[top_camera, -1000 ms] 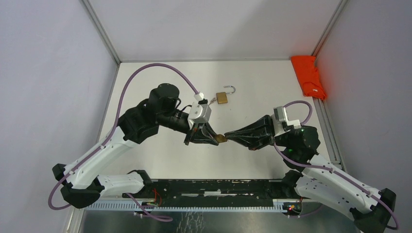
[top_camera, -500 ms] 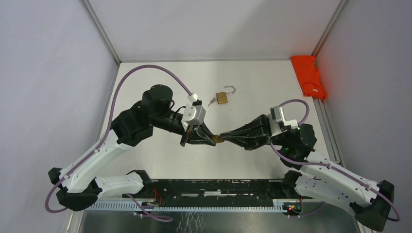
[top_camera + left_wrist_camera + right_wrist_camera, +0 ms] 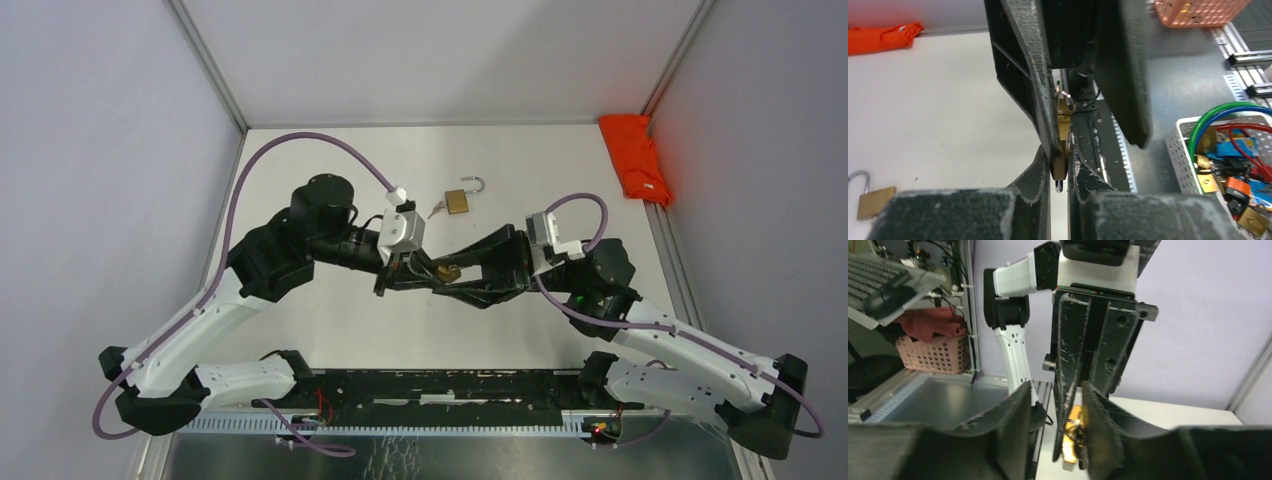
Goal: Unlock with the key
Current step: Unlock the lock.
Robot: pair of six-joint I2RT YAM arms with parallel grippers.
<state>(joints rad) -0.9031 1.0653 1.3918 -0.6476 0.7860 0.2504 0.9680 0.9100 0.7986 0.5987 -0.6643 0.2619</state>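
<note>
1. Looking down from above, you have the padlock point(image 3: 447, 272) held off the desk point(image 3: 400, 340) between the two arms; it is well apart from the second padlock point(image 3: 458, 201), which lies farther back with its shackle swung open and small keys point(image 3: 435, 209) just beside it.
2. Your left gripper point(image 3: 1060, 170) is clenched on the brass body, jaws pressed flat on its two broad faces; your right gripper point(image 3: 1055, 395) has its jaws released and spread to either side of the lock, grasping nothing; one of its fingers point(image 3: 1023, 75) looks to be touching the lock's edge.
3. A wire key ring point(image 3: 1066, 101) shows at the end of the lock facing the right arm; the key probably sits there, but blade and head are too small to tell apart.
4. Expect the lock to be small, dense and rigid; its smooth brass could slide or swivel between the pads once a twist is applied, so hold it on the flat faces, clear of the keyway.
5. Take the key by its flat head, across the faces, never by the loose ring, which will only flop; it is likely thin and stiff, so a light, square pinch should turn it; a skewed one risks bending it or prying the lock out of the left jaws.
</note>
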